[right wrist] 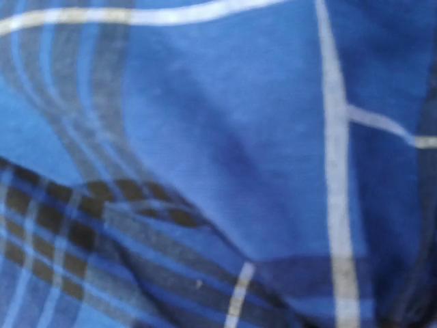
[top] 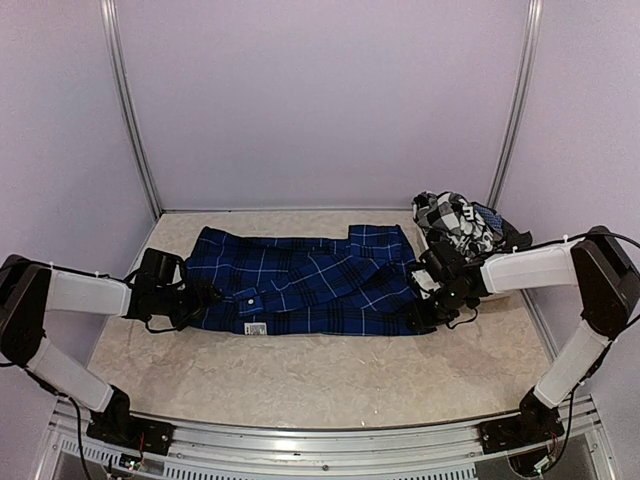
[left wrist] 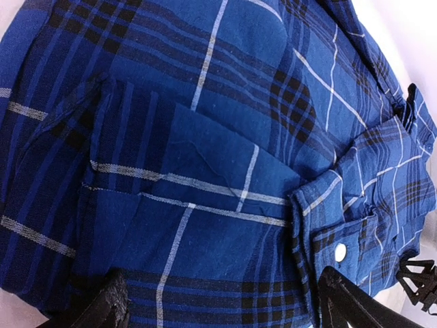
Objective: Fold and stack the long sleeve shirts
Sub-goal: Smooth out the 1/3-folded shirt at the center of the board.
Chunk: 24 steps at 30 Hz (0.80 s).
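Observation:
A royal blue plaid long sleeve shirt lies spread across the middle of the table, partly folded, with a small white label near its front edge. My left gripper is at the shirt's left edge. In the left wrist view it stands open, its fingers wide apart over flat blue cloth beside a buttoned cuff. My right gripper is pressed against the shirt's right edge. Blue cloth fills the right wrist view and hides the jaws. A black-and-white checked shirt lies crumpled at the back right.
The pale marbled table has bare surface in front of the shirt. Plain walls close in the back and sides, with metal posts at the back corners. An aluminium rail runs along the near edge between the arm bases.

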{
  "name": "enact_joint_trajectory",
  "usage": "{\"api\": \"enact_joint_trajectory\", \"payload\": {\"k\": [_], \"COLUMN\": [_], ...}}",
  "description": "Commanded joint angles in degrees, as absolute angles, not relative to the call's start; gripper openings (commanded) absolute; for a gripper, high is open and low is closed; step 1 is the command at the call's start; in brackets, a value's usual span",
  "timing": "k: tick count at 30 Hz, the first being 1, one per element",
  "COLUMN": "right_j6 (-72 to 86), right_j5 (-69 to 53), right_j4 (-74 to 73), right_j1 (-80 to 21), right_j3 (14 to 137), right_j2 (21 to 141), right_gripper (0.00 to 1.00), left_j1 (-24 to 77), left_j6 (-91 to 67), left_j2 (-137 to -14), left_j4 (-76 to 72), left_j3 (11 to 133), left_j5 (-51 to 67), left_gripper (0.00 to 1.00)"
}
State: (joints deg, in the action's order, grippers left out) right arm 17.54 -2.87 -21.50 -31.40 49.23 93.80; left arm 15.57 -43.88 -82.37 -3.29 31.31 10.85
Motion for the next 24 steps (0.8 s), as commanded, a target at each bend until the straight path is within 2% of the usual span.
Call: {"api": "enact_joint_trajectory", "payload": {"k": [1, 16, 24], "right_j6": [19.2, 21.6, 20.3], "right_j5": [2.9, 0.4, 0.1], "right_j4": [-27.6, -30.1, -30.1], "right_j1": [-31.4, -31.9, -33.1], "right_j3": [49.0, 44.4, 48.3], "right_j2": [95.5, 90.5, 87.9], "right_gripper": [0.49, 0.49, 0.5], "left_j1": [15.3, 16.9, 18.0], "left_j6": [-41.3, -41.2, -39.1], "left_j2": [-81.3, -73.9, -67.8], "left_j4": [3.2, 9.9, 6.2], "left_j3": [30.6, 28.5, 34.1], "left_j5": [7.5, 7.2, 8.8], "left_gripper": [0.92, 0.92, 0.9]}}
